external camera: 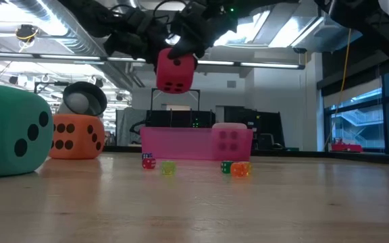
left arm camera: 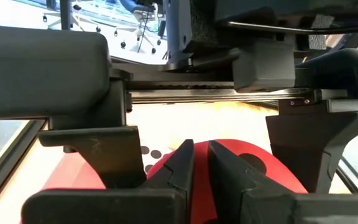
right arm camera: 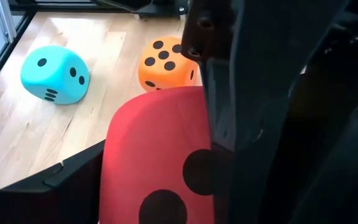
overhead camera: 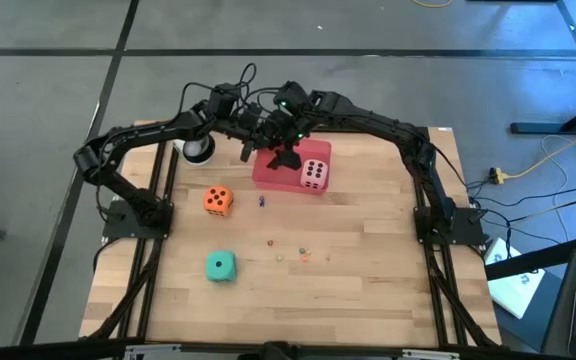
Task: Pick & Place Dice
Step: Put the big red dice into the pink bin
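My right gripper (overhead camera: 287, 152) is open around the red die (external camera: 175, 69), which hangs high above the pink tray (external camera: 181, 143). My left gripper (left arm camera: 201, 163) is nearly shut, pinching the red die (left arm camera: 253, 163). The arms hide the red die in the high view. The pale pink die (overhead camera: 315, 173) sits in the tray's right end. The orange die (overhead camera: 218, 200) and the teal die (overhead camera: 220, 266) rest on the table to the tray's near left. My right gripper has the red die between its two wide-set fingers (left arm camera: 107, 155), without gripping it. The fingers slant down from the table's far right. The die hangs clear above the tray.
Several tiny coloured beads (overhead camera: 288, 248) lie scattered on the wood near the tray and at mid-table. A round black-and-white object (overhead camera: 199, 150) stands at the far left, beside the left arm. Bare wood lies at the table's near and right sides.
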Controlling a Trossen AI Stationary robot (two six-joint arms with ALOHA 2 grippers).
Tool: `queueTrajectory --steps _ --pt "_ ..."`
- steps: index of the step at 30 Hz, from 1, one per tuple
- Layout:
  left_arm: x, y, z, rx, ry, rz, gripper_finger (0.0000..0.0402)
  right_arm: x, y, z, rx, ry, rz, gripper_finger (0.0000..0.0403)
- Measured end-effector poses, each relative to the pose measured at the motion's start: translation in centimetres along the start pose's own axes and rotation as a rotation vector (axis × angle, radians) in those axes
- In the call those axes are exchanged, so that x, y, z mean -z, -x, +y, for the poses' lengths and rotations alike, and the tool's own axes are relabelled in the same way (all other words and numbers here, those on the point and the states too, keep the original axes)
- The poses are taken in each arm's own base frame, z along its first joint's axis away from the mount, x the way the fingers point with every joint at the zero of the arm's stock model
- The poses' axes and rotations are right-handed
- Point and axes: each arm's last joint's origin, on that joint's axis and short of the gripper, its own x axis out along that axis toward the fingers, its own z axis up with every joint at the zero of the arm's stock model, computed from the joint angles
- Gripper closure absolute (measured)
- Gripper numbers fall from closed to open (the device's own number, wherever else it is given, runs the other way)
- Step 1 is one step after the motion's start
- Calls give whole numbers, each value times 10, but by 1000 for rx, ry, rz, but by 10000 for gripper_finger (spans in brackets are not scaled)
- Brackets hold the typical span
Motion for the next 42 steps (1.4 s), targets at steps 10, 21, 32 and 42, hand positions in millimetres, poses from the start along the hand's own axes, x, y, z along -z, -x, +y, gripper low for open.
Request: queueTrajectory --steps 10,21,32,42 --pt "1 0 0 -13 15 21 358 3 3 -6 25 -13 9 3" --pt "23 -13 7 14 137 132 355 -1 14 -12 87 -19 -27 4" --pt "25 -12 9 39 134 145 366 -4 59 -29 344 -27 -58 4" --pt "-26 54 -24 -96 -45 -88 366 3 85 -49 346 -130 -124 3"
